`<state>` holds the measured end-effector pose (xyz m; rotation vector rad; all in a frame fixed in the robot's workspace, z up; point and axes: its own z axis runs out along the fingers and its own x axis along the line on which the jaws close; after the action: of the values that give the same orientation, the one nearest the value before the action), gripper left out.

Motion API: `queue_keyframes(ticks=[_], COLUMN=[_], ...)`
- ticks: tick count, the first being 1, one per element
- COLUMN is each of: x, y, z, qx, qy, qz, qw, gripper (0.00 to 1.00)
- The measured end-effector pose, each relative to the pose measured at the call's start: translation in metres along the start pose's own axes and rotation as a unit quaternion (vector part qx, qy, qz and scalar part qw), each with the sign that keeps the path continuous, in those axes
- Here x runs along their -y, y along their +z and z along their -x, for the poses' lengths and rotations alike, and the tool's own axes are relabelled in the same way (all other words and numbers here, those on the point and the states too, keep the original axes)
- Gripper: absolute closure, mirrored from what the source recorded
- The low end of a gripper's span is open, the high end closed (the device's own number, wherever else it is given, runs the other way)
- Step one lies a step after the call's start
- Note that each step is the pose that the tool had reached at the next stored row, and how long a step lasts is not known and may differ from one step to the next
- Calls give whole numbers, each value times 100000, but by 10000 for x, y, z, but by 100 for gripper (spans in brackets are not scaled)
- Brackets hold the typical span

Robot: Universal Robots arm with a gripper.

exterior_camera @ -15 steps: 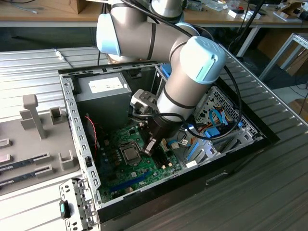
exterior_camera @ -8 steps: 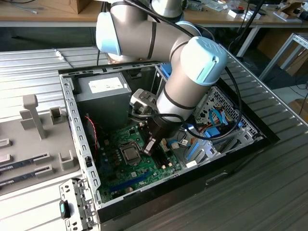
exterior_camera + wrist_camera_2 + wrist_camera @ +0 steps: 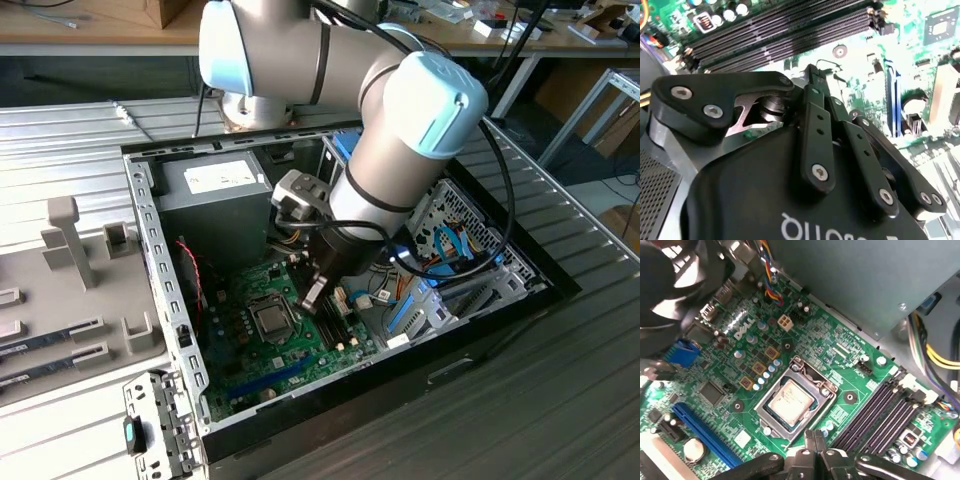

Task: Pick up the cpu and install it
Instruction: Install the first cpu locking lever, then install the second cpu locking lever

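Sitting in the socket frame (image 3: 794,401), the cpu (image 3: 789,400) looks installed; claw (image 3: 812,440) hovers just beside it, fingers pressed together, holding nothing.

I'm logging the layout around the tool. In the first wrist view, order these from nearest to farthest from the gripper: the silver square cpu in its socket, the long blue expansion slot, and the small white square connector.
1. The silver square cpu, seated in the socket directly beyond the gripper.
2. The long blue expansion slot, off to one side.
3. The small white square connector, beyond the socket, towards the grey box.
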<state>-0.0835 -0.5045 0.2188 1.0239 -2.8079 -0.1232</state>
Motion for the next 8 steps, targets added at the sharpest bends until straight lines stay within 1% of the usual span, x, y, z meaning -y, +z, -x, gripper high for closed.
queue_keyframes(ticks=[3,4,5,7,8], x=[-12,-15,-17,-20,-21], y=[-69,-88,-99,-110,-111], z=[-5,-6,-7,-7,-6], qx=[174,313,489,949,1241], qy=[-48,-90,-134,-254,-333], qz=[210,376,586,1134,1478], qw=[100000,99999,99997,99989,99981], gripper=[89,89,89,89,89])
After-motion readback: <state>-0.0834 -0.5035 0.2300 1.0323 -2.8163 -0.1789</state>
